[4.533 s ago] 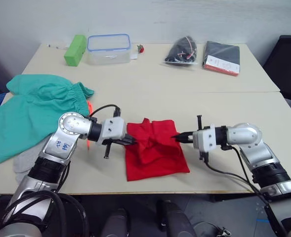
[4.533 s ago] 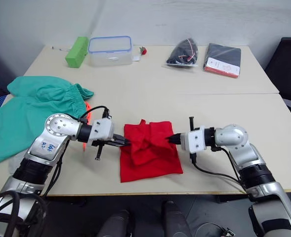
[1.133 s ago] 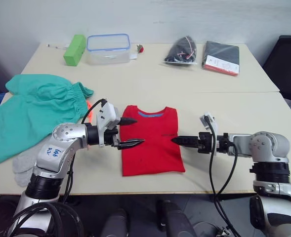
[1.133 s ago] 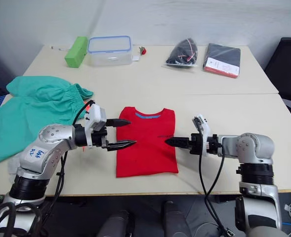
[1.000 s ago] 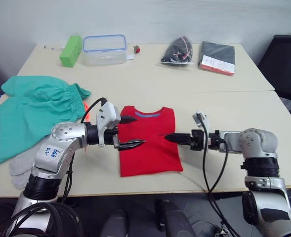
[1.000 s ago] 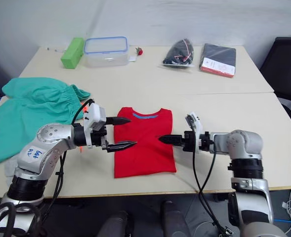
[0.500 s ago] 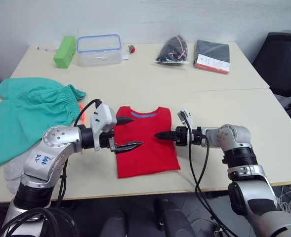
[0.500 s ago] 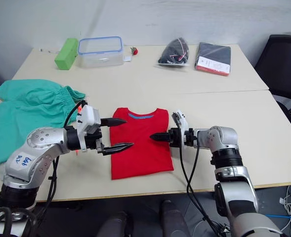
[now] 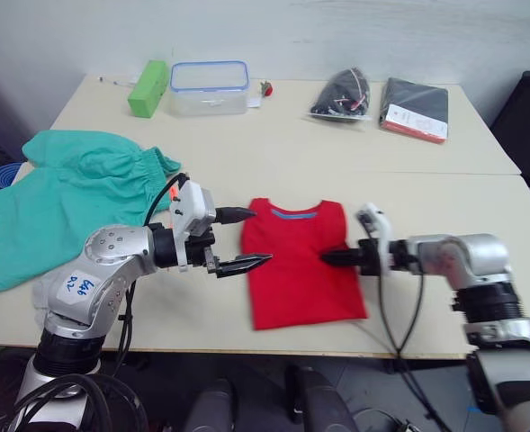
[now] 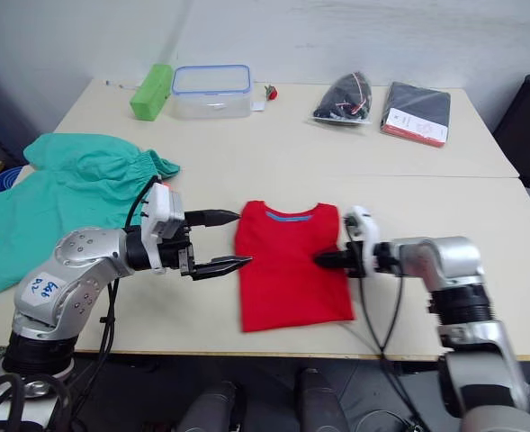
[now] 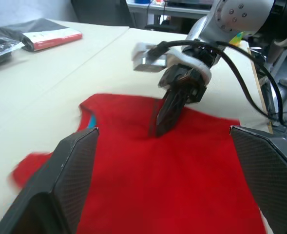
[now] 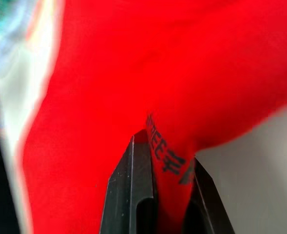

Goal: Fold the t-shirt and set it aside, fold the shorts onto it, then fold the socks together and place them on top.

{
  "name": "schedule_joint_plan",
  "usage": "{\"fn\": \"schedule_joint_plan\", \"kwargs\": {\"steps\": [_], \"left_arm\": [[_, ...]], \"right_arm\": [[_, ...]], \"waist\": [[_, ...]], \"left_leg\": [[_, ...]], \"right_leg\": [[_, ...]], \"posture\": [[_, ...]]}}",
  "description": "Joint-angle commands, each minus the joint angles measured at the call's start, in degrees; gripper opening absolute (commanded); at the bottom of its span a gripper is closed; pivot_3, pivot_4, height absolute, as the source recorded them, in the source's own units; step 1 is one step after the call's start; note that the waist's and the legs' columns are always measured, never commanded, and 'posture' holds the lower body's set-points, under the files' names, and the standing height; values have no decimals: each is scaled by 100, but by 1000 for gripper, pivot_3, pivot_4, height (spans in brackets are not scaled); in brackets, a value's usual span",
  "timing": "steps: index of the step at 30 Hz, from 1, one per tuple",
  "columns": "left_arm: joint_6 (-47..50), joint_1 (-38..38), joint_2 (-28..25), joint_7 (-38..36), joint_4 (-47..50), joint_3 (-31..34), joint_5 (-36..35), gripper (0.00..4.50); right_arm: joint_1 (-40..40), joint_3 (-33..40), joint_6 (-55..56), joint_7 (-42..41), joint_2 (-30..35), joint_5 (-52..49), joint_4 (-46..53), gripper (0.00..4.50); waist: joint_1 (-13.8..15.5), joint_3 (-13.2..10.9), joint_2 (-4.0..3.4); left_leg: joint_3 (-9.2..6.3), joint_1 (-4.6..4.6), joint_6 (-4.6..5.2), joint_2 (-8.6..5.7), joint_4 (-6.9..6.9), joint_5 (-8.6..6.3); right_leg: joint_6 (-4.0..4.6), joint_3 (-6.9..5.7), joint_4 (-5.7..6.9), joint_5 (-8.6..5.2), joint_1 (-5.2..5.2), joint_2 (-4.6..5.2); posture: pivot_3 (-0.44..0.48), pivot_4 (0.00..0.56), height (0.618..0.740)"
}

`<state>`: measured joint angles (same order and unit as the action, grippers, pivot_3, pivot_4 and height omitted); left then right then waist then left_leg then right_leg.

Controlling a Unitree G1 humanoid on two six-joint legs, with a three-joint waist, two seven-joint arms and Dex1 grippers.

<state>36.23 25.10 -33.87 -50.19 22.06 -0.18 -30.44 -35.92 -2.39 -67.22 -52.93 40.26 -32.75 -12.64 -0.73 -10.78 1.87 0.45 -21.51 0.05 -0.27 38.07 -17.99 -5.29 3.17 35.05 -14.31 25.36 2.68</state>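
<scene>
The bright red cloth t-shirt (image 9: 302,265) with a blue band inside the collar lies flat on the pale beige table (image 9: 273,153), folded to a narrow rectangle with the collar on the far side. The right gripper (image 9: 326,258) is at the shirt's right edge, and its two black fingers (image 12: 136,195) are closed on a fold of the red cloth; in the right wrist view the small dark print of the shirt sits just between the fingers, pinched there. The left gripper (image 9: 240,238) is at the shirt's left edge with its two black fingers (image 9: 247,263) spread wide apart and holding nothing. One finger points at the shirt's shoulder near the collar, the other reaches the left edge lower down, and the cloth lies between and beyond the two tips. In the left wrist view the right gripper points straight toward the left one across the red cloth. The large teal green cloth shorts (image 9: 71,196) with a gathered waistband lie spread out well apart from the left fingers, on the outer side of the left arm, and a bit of the orange drawstring (image 9: 169,195) shows beside the waistband. A light grey soft sock (image 9: 47,292) peeks out under the near edge of the shorts, beside the left forearm; I can not tell how the pair lies.
</scene>
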Motion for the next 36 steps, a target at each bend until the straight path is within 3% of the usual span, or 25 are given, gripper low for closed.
{"fn": "schedule_joint_plan", "kwargs": {"steps": [1, 7, 15, 20, 24, 33, 34, 36], "left_arm": [[-379, 183, 150, -103, 98, 24, -122, 4500], [-32, 459, 244, -220, 96, 119, -688, 4500], [-110, 496, 178, -222, 65, -19, -616, 4500], [-87, 501, 122, -211, 61, -13, -624, 4500], [-71, 522, 104, -178, 59, 4, -642, 4500], [-116, 375, 103, -42, 90, 66, -614, 4500], [-124, 366, 101, -28, 90, 76, -612, 4500], [-133, 354, 95, -13, 84, 96, -618, 4500]], "right_arm": [[197, 388, 421, -540, 1109, 181, -92, 33], [393, 197, 1991, -1151, 2214, 1044, -1399, 33], [115, 157, 3867, -840, 2144, 2060, -2997, 33], [88, 427, 4537, -570, 1941, 2162, -3284, 33], [231, 538, 4744, -610, 2048, 2255, -3503, 1069], [-22, 1480, 4428, -363, 2773, 2013, -3849, 4278], [-119, 1567, 4477, -308, 2824, 2006, -3898, 4485], [-360, 1722, 4476, -316, 2851, 1923, -3865, 4485]], "waist": [[44, -7, -12], [21, -10, -16], [-115, -11, -18], [-108, -11, -18], [-96, -11, -19], [-85, -10, -41], [-92, -10, -41], [-119, -10, -41]], "left_leg": [[5, -1, 5, -1, 0, -2], [36, 3, 16, 7, -2, -11], [81, 31, 18, 6, -1, -8], [84, 29, 18, 6, 3, -8], [83, 29, 18, 5, 3, -8], [85, 29, 23, -1, 2, -8], [85, 29, 23, 0, 2, -8], [89, 32, 22, 2, 2, -8]], "right_leg": [[-1, -2, -6, 1, 0, 0], [-5, -8, -21, 3, 1, -22], [-22, 33, -2, 12, -1, -58], [-24, 36, -3, 13, -1, -59], [-25, 36, -3, 14, -1, -56], [-25, 38, -3, 14, -1, -48], [-25, 37, -3, 14, -1, -49], [-25, 40, -3, 14, -2, -56]], "posture": [[0, 150, 740], [0, 150, 740], [0, 150, 740], [0, 150, 740], [0, 150, 740], [0, 150, 740], [0, 150, 740], [0, 150, 740]]}}
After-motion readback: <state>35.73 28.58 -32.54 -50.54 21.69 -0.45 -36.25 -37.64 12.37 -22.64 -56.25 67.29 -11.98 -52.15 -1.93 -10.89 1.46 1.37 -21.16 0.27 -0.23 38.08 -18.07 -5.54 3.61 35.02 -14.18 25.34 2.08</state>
